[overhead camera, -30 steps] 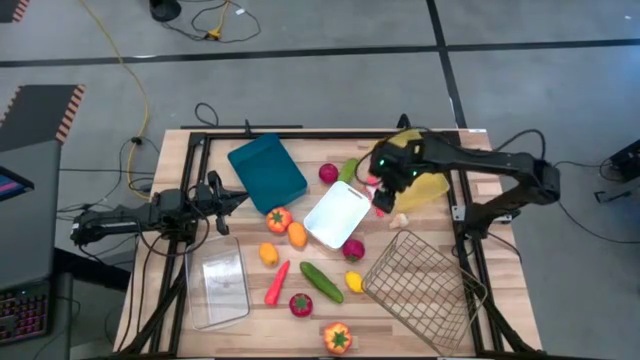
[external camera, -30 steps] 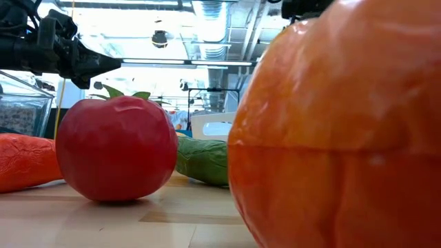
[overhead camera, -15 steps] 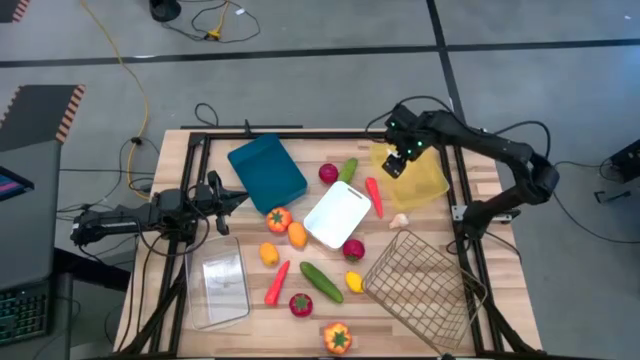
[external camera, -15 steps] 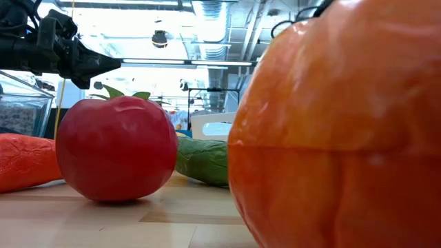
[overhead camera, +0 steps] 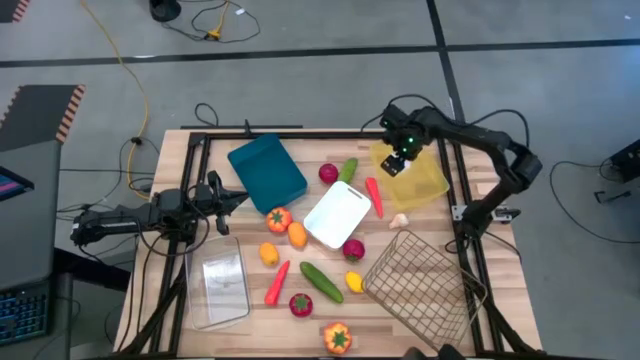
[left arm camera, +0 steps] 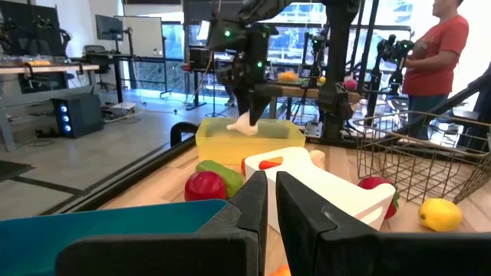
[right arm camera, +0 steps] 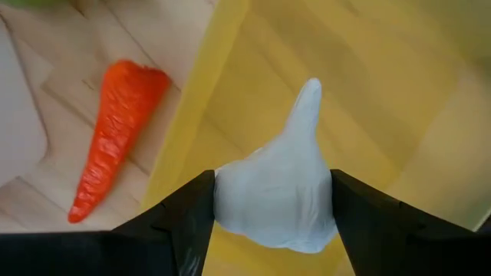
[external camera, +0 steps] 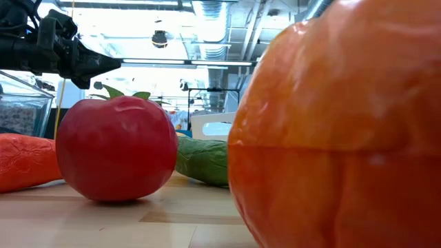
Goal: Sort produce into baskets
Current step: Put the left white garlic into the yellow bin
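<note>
My right gripper (overhead camera: pixel 397 165) hangs over the translucent yellow tray (overhead camera: pixel 418 180) at the table's far right, shut on a white garlic (right arm camera: pixel 276 192). In the left wrist view the garlic (left arm camera: pixel 244 126) shows just above the yellow tray (left arm camera: pixel 230 142). An orange-red carrot (right arm camera: pixel 115 130) lies on the wood beside that tray's rim. My left gripper (overhead camera: pixel 240 198) waits shut at the table's left, pointing level. Other produce lies scattered mid-table: a tomato (overhead camera: pixel 279 218), a cucumber (overhead camera: pixel 321 280), a lemon (overhead camera: pixel 354 282) and a second garlic (overhead camera: pixel 399 220). My right gripper pinches the garlic's round bulb (right arm camera: pixel 230 199) between its two fingers, one on each side. The fingers come from above, pointing down. The garlic is lifted clear over the yellow tray, its pointed tip (right arm camera: pixel 309 88) away from the fingers.
A teal tray (overhead camera: pixel 266 170) lies at the far left, a white tray (overhead camera: pixel 337 214) in the middle, a clear bin (overhead camera: pixel 222 285) near left, a wire basket (overhead camera: pixel 425 285) near right. A pepper (external camera: pixel 344 138) fills the low view. A person (left arm camera: pixel 433 46) stands beyond the table.
My right gripper has gone from beside the white tray toward the table's far edge and now stands over the yellow tray, turning somewhat as it went. The carrot it covered now shows on the wood.
</note>
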{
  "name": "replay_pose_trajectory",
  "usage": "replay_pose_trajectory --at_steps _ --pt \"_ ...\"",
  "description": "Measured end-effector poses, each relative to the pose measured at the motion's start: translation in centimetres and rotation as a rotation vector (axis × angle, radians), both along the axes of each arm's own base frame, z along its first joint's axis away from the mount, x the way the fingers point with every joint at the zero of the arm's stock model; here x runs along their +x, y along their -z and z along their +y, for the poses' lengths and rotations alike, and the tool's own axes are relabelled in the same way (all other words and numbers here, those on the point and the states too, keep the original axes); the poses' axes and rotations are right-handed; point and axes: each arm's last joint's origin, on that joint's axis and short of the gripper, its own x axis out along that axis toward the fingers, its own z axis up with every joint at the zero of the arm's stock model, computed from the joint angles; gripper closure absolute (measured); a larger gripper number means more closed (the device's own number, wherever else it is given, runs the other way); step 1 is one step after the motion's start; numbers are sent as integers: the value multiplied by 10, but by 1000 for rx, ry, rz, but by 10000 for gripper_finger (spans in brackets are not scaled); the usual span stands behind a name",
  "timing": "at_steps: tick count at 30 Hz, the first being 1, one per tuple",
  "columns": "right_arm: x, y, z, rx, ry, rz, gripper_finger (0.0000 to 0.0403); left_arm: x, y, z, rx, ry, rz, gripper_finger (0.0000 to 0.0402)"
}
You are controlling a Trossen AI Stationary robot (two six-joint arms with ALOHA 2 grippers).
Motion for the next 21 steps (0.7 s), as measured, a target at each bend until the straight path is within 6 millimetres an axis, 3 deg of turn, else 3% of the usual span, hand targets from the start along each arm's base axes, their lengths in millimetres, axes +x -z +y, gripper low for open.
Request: replay_pose_trajectory --at_steps 9,15,21 --pt "4 23 -3 87 -3 103 137 0 -1 1 -81 -21 -42 369" --pt "5 37 -6 120 -40 176 137 0 -1 1 -124 -21 -56 304" --pt "3 38 -5 97 -69 237 137 0 -1 1 -128 -21 -57 241"
